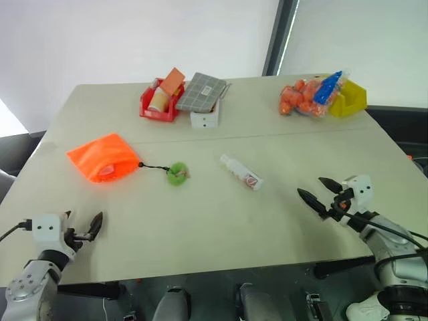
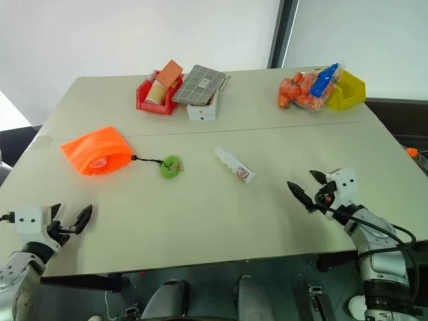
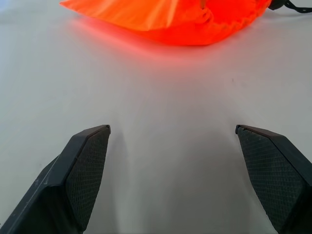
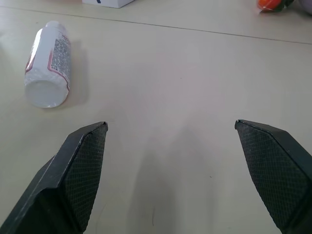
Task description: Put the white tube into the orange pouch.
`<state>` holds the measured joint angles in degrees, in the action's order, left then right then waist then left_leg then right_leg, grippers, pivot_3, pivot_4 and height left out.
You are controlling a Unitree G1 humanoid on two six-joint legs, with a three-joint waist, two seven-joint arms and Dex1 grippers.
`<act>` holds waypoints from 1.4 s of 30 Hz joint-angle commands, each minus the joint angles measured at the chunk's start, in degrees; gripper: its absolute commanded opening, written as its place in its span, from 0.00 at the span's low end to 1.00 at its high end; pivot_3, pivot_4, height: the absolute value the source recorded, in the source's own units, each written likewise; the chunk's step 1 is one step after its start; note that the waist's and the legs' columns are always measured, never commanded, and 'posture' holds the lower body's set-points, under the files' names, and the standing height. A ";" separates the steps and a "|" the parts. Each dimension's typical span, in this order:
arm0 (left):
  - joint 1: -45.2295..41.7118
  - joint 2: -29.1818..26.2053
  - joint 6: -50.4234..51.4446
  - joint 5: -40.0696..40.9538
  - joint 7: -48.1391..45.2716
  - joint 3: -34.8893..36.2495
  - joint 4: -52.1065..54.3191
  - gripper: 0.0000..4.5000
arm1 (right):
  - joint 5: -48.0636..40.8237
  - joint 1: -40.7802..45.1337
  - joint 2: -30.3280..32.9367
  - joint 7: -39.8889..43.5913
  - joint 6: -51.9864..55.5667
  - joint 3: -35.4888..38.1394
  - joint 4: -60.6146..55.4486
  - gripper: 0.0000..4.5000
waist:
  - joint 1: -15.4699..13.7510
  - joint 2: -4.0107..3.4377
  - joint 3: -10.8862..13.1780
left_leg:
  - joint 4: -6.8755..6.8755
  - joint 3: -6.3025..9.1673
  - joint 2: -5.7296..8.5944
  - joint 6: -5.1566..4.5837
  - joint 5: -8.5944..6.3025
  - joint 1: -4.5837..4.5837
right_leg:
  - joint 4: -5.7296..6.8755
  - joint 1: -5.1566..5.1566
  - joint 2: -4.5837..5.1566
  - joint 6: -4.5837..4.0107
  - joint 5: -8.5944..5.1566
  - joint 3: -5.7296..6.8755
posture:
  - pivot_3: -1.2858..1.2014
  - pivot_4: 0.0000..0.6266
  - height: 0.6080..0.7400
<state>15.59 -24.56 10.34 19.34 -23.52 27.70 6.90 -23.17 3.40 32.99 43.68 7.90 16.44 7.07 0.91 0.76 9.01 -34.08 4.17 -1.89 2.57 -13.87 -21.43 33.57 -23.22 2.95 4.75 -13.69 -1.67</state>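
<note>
The white tube (image 1: 241,172), mid-frame, looks light, rigid and rollable, best pinched mid-barrel; both empty claws, the left gripper (image 1: 83,232) and the right gripper (image 1: 320,192), stand apart.

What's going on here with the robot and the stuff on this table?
Nothing is being held yet. The white tube lies on its side mid-table, apart from the orange pouch, which lies flat toward the robot's left. The left gripper and right gripper both hover open and empty near the table's front edge, the right one nearer the tube.
</note>
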 commanded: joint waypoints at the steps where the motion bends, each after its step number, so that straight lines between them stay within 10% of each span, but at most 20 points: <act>1: -0.20 -0.16 -1.08 0.00 0.13 0.33 1.48 0.98 | 0.02 1.09 -0.34 0.00 -0.87 -0.27 -1.85 0.97 | 0.00 0.00 0.00 | 0.00 0.00 0.00 0.00 0.00 0.00 | 0.00 0.00 0.00 0.00 0.00 0.00 | 0.52 0.24 1.00; 14: -1.72 4.05 -5.98 -6.40 3.55 -8.19 9.10 0.98 | 0.32 2.92 -3.09 0.03 -0.45 -5.51 -5.42 0.97 | -0.13 0.01 -0.02 | -0.01 -0.01 0.00 -0.01 0.01 0.00 | 0.03 0.25 -0.02 -0.02 0.02 0.00 | 0.52 0.24 1.00; 29: -16.09 -3.19 1.24 -37.78 18.61 -18.56 5.25 0.98 | 0.56 1.90 -7.74 2.00 0.94 -16.56 -18.13 0.97 | 0.11 0.02 -0.05 | 0.00 0.05 -0.01 -0.02 0.02 0.08 | 0.47 0.18 -0.14 0.02 0.03 -0.01 | 0.52 0.24 1.00; 42: -27.01 -7.08 4.16 -39.85 20.31 -18.44 -8.43 0.98 | 1.89 2.39 -10.34 -0.98 2.13 -19.53 -20.25 0.97 | -0.17 0.10 -0.08 | -0.03 0.12 -0.03 0.00 0.04 0.07 | 0.60 0.14 -0.18 0.01 0.04 0.00 | 0.52 0.24 1.00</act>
<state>-10.01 -30.63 14.74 -20.26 -3.78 8.59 -0.94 -20.97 4.95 22.83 43.06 9.96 -3.58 -10.57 0.73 0.85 8.93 -34.11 4.29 -1.92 2.57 -13.83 -21.36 34.19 -23.09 2.76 4.76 -13.64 -1.66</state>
